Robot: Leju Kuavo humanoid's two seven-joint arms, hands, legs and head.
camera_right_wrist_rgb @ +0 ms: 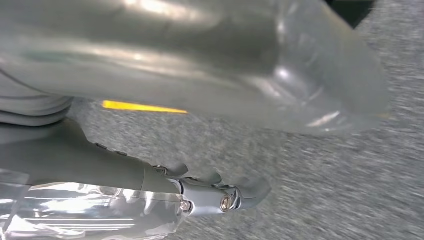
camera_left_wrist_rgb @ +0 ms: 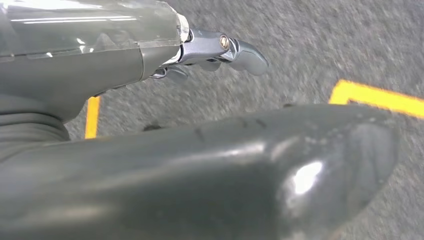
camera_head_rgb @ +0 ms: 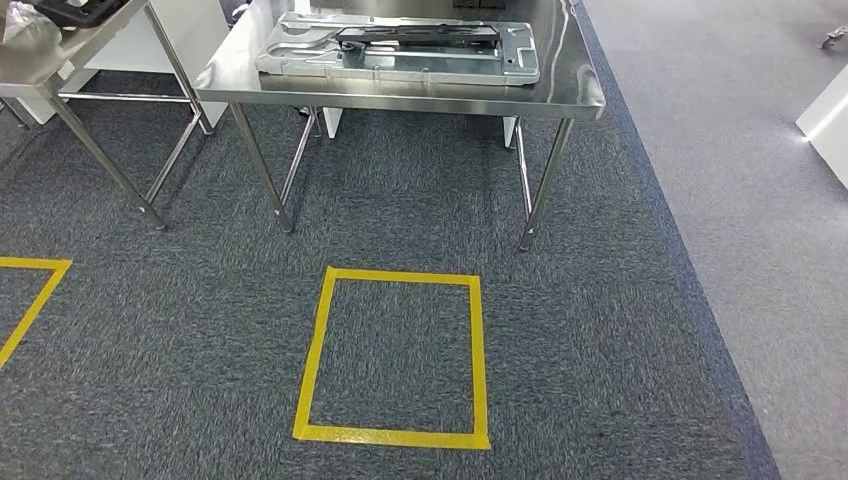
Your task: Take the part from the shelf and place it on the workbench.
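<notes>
two steel tables (camera_head_rgb: pixel 420 92); yellow floor square (camera_head_rgb: pixel 395 357)

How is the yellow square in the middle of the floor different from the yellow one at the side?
The middle yellow square shows all four sides; the side yellow outline is cut off by the picture's left edge, so only a corner shows. The middle square lies in front of the steel workbench; the side outline lies in front of the other steel table. Both are yellow tape on grey carpet.
</notes>
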